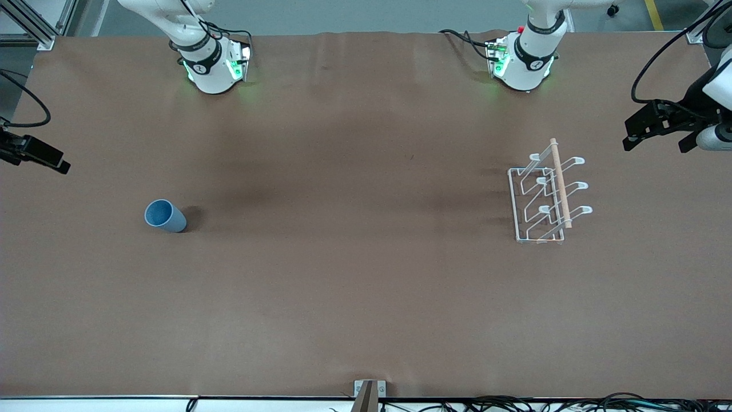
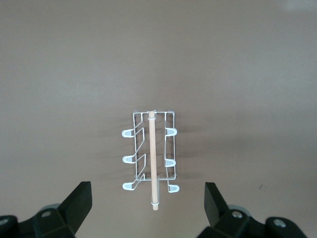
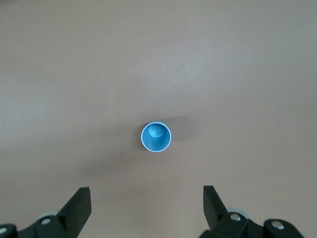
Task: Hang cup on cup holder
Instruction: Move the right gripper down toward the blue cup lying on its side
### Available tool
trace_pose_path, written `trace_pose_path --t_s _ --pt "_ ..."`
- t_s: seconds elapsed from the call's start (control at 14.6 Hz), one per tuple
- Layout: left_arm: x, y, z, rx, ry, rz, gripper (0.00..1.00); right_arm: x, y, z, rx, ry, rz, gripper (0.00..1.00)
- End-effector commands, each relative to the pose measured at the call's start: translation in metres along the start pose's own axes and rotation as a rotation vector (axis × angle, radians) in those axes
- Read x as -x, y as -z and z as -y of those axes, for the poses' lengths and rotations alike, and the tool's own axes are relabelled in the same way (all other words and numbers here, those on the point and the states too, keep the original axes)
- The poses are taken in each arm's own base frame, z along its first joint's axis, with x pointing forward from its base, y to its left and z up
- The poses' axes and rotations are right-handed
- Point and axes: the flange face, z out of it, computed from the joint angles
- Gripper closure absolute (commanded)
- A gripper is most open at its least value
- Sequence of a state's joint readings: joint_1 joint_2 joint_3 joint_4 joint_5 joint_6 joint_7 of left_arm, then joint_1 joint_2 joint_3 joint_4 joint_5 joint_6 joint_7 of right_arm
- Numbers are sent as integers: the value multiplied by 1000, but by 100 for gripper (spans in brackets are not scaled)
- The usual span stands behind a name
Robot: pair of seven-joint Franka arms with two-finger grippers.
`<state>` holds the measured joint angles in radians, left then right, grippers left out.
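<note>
1. We see the cup (image 1: 165, 216) standing upright on the brown desk (image 1: 354, 274), mouth up, toward the right arm's end; nothing touches it.
2. In the right wrist view the cup (image 3: 156, 137) shows its darker blue inside from above, with a soft shadow beside it.
3. We see the cup holder (image 1: 546, 194) standing on the desk toward the left arm's end, well apart from the cup, its base flat on the desk.
4. Its wooden dowel (image 1: 560, 183) runs along the top of the rack; white looped prongs stick out on both sides. We count six prongs in the left wrist view, three per side of the cup holder (image 2: 151, 158).
5. Left end effector (image 1: 657, 123) hangs in the air at the desk's edge on the left arm's end, above and beside the cup holder; its fingers (image 2: 79, 201) stand wide apart, holding nothing.
6. Right end effector (image 1: 37, 154) hangs over the desk's edge on the right arm's end, looking down at the cup; its fingers (image 3: 78, 208) are spread apart, nothing between them.
</note>
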<state>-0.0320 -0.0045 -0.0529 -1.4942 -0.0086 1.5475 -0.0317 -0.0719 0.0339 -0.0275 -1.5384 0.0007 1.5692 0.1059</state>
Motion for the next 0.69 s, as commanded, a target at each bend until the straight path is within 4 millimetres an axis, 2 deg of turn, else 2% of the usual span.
trace_pose_path --t_s 0.0,0.62 --pt "4 6 0 -9 -2 -10 0 8 2 -2 -8 9 1 0" --pt "3 5 -1 -7 7 -8 0 8 0 -5 -4 40 3 0"
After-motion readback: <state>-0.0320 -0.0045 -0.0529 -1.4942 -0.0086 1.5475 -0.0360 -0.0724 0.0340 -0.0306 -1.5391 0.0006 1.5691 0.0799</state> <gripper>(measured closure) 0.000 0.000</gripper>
